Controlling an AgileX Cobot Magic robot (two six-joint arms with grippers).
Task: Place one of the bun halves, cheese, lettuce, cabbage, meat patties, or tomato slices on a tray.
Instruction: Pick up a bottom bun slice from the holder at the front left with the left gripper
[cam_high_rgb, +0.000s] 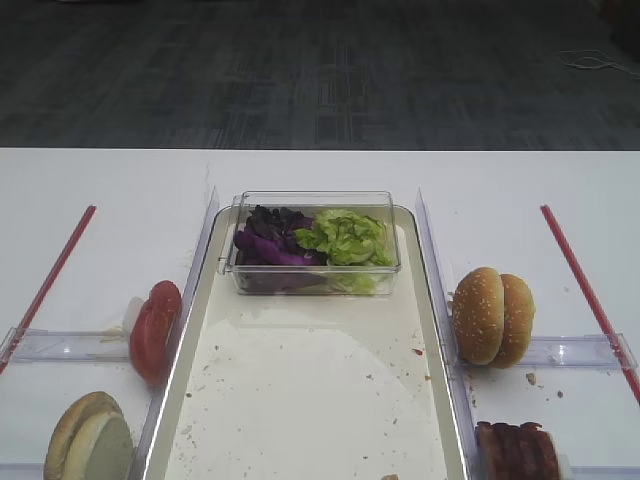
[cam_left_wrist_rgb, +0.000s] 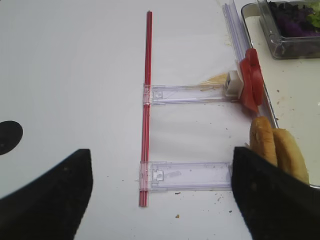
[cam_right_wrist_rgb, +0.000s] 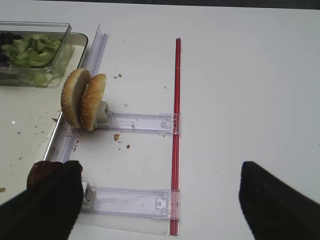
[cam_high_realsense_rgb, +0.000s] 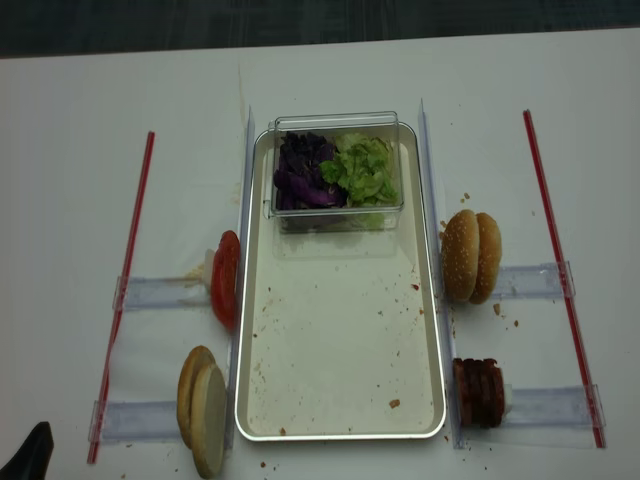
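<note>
The off-white tray (cam_high_rgb: 300, 400) lies in the middle with only crumbs on its near part. Purple cabbage (cam_high_rgb: 268, 240) and green lettuce (cam_high_rgb: 348, 238) fill a clear box at its far end. On the left stand the tomato slices (cam_high_rgb: 155, 330) and the pale bun halves (cam_high_rgb: 90, 435). The meat patties (cam_high_rgb: 518, 452) stand at the near right. No cheese shows. My left gripper (cam_left_wrist_rgb: 160, 197) is open over the bare table beside the bun halves (cam_left_wrist_rgb: 277, 147). My right gripper (cam_right_wrist_rgb: 162, 200) is open and empty, its left finger by the patties (cam_right_wrist_rgb: 42, 172).
Two sesame buns (cam_high_rgb: 492, 316) stand on edge on a clear rack (cam_high_rgb: 580, 350) right of the tray. Clear side racks (cam_left_wrist_rgb: 192, 176) reach out to red strips (cam_left_wrist_rgb: 146, 110) on both sides. The clear box (cam_high_rgb: 312, 243) takes up the tray's far end.
</note>
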